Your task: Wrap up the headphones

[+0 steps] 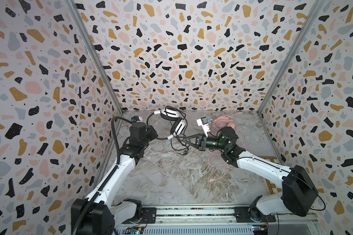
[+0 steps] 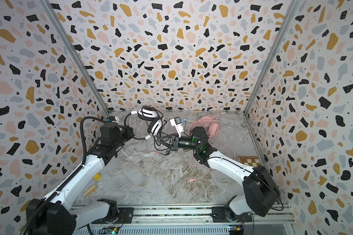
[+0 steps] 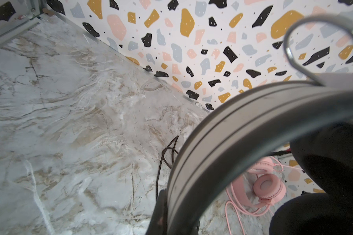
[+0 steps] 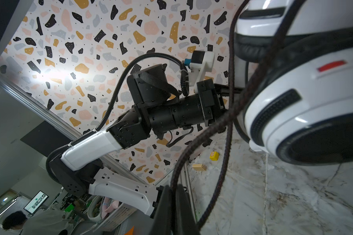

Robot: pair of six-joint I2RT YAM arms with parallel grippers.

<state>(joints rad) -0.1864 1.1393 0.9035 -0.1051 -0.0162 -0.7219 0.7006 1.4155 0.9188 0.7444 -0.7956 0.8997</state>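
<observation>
I sat in a robot test cell in a lab: terrazzo-print panels [image 1: 171,50] on aluminium posts [image 1: 95,57] boxed in a marble-print tabletop [image 1: 171,183], and I was bolted to a metal rail [image 1: 192,212]. Past the open side, my right wrist camera showed a workroom with a monitor [image 4: 36,201], a white basket [image 4: 118,215] and a person [image 4: 14,221].

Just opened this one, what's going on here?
Both arms are working on the white headset. The left gripper is shut on its band, and the right gripper is shut on its black cable, which hangs in loose loops and is not yet wrapped. The pink headset lies untouched on the table behind the right arm.
</observation>
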